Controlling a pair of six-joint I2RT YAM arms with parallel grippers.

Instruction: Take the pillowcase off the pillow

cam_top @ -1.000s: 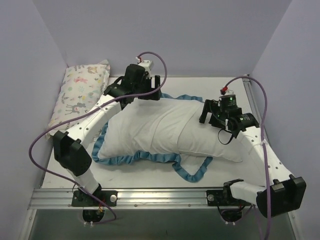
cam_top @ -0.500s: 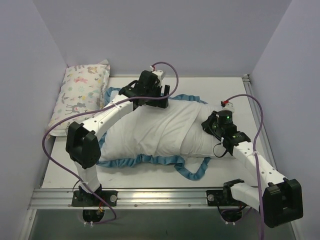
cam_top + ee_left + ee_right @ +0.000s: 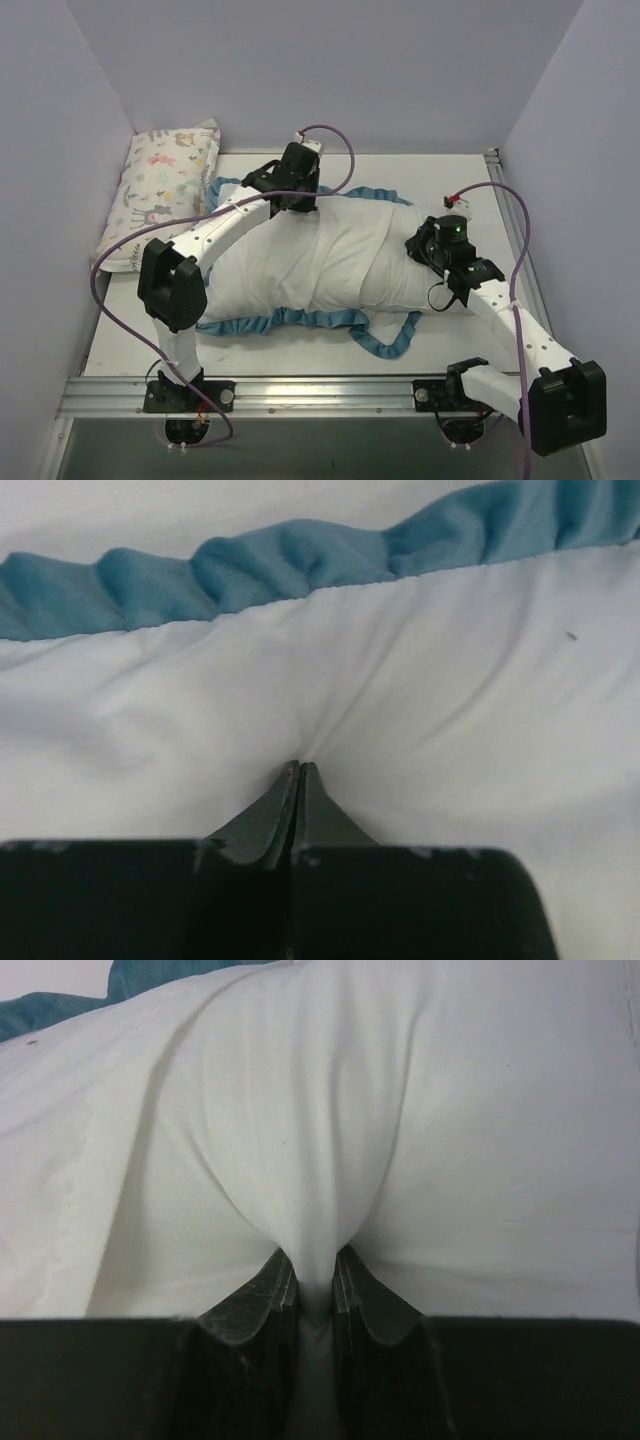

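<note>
The small animal-print pillow [image 3: 165, 185] leans in the far left corner of the table [image 3: 280, 355], and everything else is placed from it. Just to its right, nearly touching its long edge, lies the pillowcase [image 3: 300, 260], plain white side up and plump with the pillow inside. Its blue ruffle [image 3: 290, 318] shows along the far and near edges.

The left gripper [image 3: 298, 206] comes down on the case's far edge, near the end closest to the animal-print pillow. In the left wrist view its 2 fingers [image 3: 280, 815] are pressed together at the tips. The white cloth puckers into creases at that spot, just below the ruffle [image 3: 300, 560], so the gripper pinches a small bit of the pillowcase [image 3: 450, 730].

The right gripper [image 3: 418, 252] works at the end farthest from the animal-print pillow, well apart from it. There no ruffle borders the white bulk, and this end reads as the pillow [image 3: 420, 292] itself, though the seam between case and cushion is hard to make out. In the right wrist view its fingers [image 3: 260, 1295] clamp a thick fold of this white cloth [image 3: 310, 1160], which rises taut between them. A sliver of blue trim shows at the top left of that view.
</note>
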